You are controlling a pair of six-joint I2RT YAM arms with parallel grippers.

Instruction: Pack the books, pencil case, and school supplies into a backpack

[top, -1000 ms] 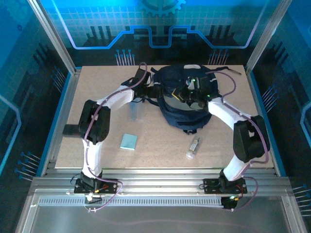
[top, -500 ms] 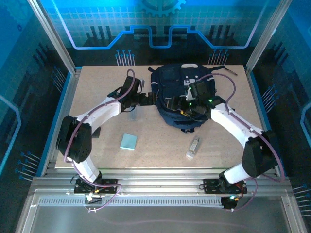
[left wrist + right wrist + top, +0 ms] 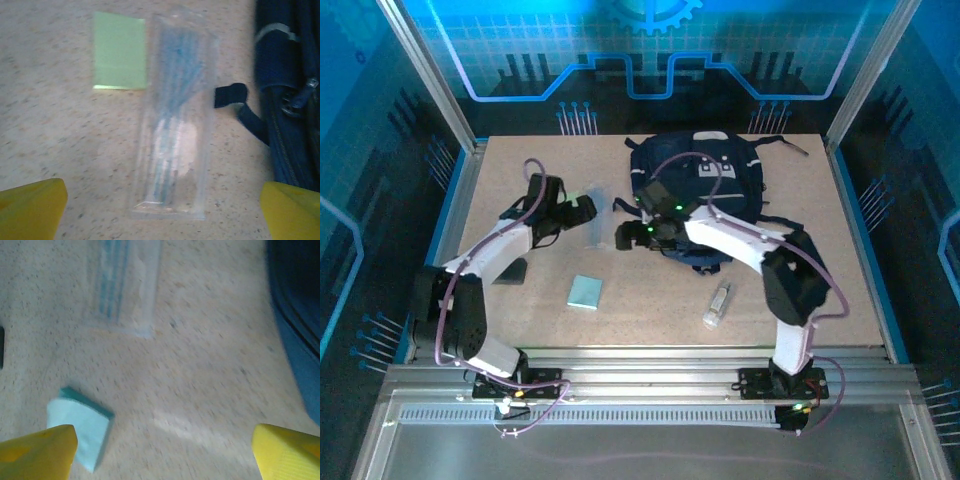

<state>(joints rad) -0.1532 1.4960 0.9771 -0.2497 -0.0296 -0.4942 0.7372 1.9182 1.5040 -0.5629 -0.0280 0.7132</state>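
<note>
From overhead I see the backpack [image 3: 715, 180] lying at twelve o'clock on the table [image 3: 650, 320]. The pencil case [image 3: 596, 228] lies flat at about ten o'clock from the table's middle. My left gripper [image 3: 582, 208] is just at its nine o'clock side and my right gripper [image 3: 623, 238] at its three o'clock.

Both grippers are spread wide and hold nothing. On the left wrist camera the yellow fingers [image 3: 30, 205] sit at the bottom corners, with the pencil case lengthwise between them on the table. A pale-green block [image 3: 120, 50] lies at its eleven o'clock, their edges meeting. A dark backpack strap [image 3: 235, 95] is at its three o'clock.

The right wrist camera shows its fingers [image 3: 290, 450] equally far apart above the tabletop. The teal pad [image 3: 585, 292] lies at seven o'clock on the table and the clear tube [image 3: 718, 304] at five o'clock, both well apart from the backpack.
</note>
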